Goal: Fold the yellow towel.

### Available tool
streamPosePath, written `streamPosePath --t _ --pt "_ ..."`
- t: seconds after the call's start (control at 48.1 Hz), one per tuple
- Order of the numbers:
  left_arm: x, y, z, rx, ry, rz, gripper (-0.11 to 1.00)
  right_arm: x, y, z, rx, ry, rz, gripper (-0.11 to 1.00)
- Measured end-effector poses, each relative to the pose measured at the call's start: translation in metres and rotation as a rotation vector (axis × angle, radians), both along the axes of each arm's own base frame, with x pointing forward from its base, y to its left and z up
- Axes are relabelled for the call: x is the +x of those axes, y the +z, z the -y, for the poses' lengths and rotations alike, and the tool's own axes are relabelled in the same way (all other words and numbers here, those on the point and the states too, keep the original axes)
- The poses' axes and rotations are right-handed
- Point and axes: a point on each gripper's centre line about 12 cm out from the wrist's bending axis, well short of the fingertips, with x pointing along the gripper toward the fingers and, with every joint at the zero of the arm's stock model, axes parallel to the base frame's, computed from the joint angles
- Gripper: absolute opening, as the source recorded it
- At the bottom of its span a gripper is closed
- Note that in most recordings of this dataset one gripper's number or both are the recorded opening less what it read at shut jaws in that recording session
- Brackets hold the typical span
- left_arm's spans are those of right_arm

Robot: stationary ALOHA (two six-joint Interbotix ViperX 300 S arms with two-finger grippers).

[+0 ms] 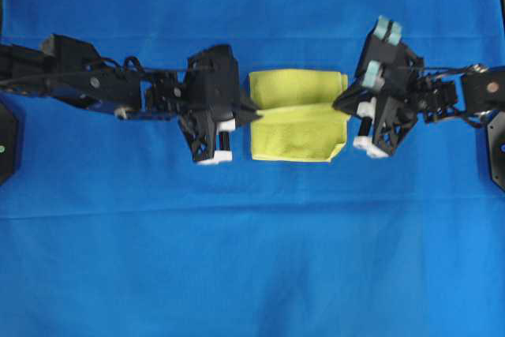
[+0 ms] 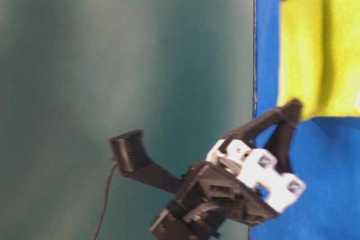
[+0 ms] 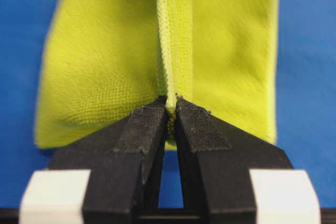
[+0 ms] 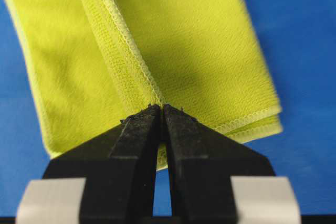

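Observation:
The yellow towel (image 1: 298, 116) lies partly folded on the blue cloth, between the two grippers, with a raised fold line running across its middle. My left gripper (image 1: 254, 112) is at its left edge, and in the left wrist view it (image 3: 171, 103) is shut on the towel's (image 3: 105, 66) stitched hem. My right gripper (image 1: 341, 104) is at its right edge, and in the right wrist view it (image 4: 161, 107) is shut on the folded hem of the towel (image 4: 199, 40). In the table-level view the towel (image 2: 315, 43) hangs stretched between two black fingertips.
The large blue cloth (image 1: 237, 258) covers the whole table. The black arms reach in from the left (image 1: 79, 80) and the right (image 1: 473, 92) edges. A dark backdrop (image 2: 112, 82) fills the table-level view's left.

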Motion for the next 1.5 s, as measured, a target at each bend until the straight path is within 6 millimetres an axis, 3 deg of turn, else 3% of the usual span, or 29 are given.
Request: streamPosePath --t 0.187,0.457,0.519,0.603,0.727,0.81,0.852,0.893,1.06,1.226,1.371,1.496 --pt "0.002 -0.015 0.008 -0.002 -0.017 -0.004 0.05 0.003 -0.010 -0.004 0.009 0.014 -0.030 0.05" --pt "0.001 -0.017 0.011 -0.002 -0.023 0.002 0.06 0.006 -0.011 -0.007 0.023 0.033 0.000 0.05" --pt "0.002 -0.017 0.011 -0.002 -0.023 0.002 0.11 0.006 -0.010 -0.009 0.025 0.037 0.004 0.05" --pt "0.002 -0.017 0.012 -0.003 -0.024 0.003 0.28 0.007 -0.010 -0.011 0.025 0.046 0.005 0.07" --pt "0.002 -0.017 0.015 -0.002 -0.033 0.005 0.53 0.008 -0.010 -0.019 0.025 0.074 0.005 0.40" --pt "0.002 -0.017 0.017 -0.003 -0.038 0.003 0.59 0.010 -0.010 -0.026 0.023 0.094 0.001 0.61" --pt "0.002 -0.016 0.018 -0.003 -0.041 0.005 0.58 0.011 -0.008 -0.029 0.019 0.103 0.000 0.66" --pt "0.002 -0.014 0.020 -0.003 -0.044 0.006 0.58 0.012 -0.004 -0.033 0.014 0.113 0.003 0.63" --pt "-0.004 0.009 0.028 -0.002 -0.064 0.026 0.58 0.011 0.018 -0.046 -0.015 0.136 0.018 0.60" --pt "-0.019 0.046 0.039 -0.001 -0.093 0.078 0.57 0.003 0.051 -0.053 -0.044 0.142 0.072 0.60" --pt "-0.040 0.084 0.045 0.001 -0.110 0.170 0.57 -0.011 0.083 -0.049 -0.077 0.134 0.161 0.60" --pt "-0.062 0.105 0.045 0.003 -0.111 0.241 0.57 -0.028 0.104 -0.047 -0.106 0.145 0.250 0.60"
